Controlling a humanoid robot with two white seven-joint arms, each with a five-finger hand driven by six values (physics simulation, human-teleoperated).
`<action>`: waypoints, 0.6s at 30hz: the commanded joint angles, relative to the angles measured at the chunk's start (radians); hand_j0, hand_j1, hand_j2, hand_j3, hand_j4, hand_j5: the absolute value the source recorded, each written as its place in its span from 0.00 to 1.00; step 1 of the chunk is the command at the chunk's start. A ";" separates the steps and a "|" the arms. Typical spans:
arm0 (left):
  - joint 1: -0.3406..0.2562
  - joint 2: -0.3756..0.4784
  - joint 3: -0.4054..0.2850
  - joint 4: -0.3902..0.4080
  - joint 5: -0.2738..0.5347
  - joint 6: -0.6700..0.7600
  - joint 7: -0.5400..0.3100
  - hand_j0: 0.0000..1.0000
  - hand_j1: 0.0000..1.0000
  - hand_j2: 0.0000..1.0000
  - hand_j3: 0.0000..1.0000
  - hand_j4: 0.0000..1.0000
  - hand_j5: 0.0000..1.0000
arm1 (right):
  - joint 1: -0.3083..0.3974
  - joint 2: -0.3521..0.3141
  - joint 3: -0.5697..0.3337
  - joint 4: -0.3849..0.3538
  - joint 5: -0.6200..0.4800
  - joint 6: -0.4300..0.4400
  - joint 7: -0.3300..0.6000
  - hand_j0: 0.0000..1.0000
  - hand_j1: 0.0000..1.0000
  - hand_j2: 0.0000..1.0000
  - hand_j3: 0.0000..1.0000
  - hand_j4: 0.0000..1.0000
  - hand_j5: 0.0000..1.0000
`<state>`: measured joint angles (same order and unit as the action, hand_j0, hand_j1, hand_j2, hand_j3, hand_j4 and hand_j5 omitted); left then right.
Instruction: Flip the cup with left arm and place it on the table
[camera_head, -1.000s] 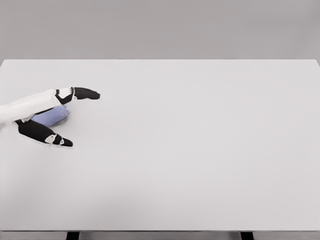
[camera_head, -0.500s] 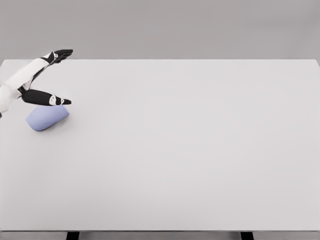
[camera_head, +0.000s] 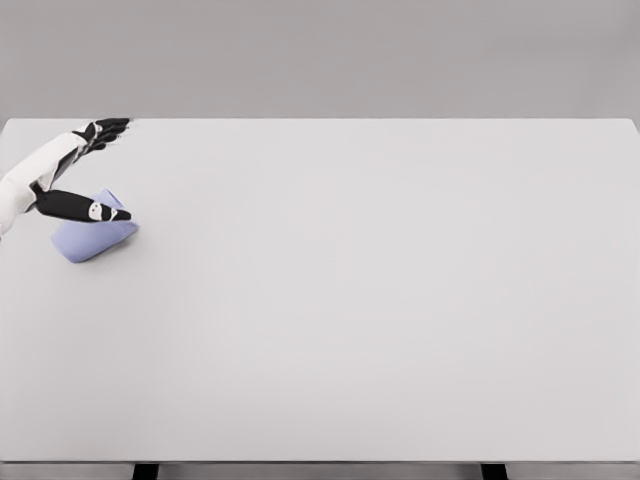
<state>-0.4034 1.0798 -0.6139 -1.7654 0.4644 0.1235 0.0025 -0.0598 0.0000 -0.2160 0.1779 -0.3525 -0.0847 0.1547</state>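
Observation:
A pale blue cup lies on its side on the white table, near the left edge. My left hand hovers just above and behind it, fingers spread and holding nothing. The black thumb overlaps the cup's upper edge in the picture; I cannot tell whether it touches. The other black fingertips point toward the table's far edge. The white forearm enters from the left edge. No right arm shows.
Two dark table legs show under the front edge. A plain grey wall stands behind the table.
One second ago the hand lay low around the cup; it then lifted away, fingers spread. Since half a second ago it has dropped slightly, its thumb now over the cup's top.

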 joint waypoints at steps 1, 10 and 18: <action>0.000 0.000 0.006 0.000 -0.052 0.139 0.036 1.00 1.00 1.00 1.00 1.00 1.00 | 0.000 0.000 0.000 0.000 0.001 -0.001 0.000 1.00 1.00 1.00 1.00 1.00 1.00; 0.018 -0.012 -0.009 -0.002 -0.062 0.251 0.025 1.00 1.00 1.00 1.00 1.00 1.00 | 0.000 0.000 0.001 0.000 0.000 0.000 0.000 1.00 1.00 1.00 1.00 1.00 1.00; 0.020 -0.060 -0.026 0.000 -0.154 0.294 -0.016 1.00 1.00 1.00 1.00 1.00 1.00 | 0.000 0.000 0.000 0.000 0.001 0.000 0.000 1.00 1.00 1.00 1.00 1.00 1.00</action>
<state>-0.3835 1.0346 -0.6350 -1.7655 0.3473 0.4053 0.0032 -0.0598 0.0000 -0.2160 0.1779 -0.3524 -0.0849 0.1547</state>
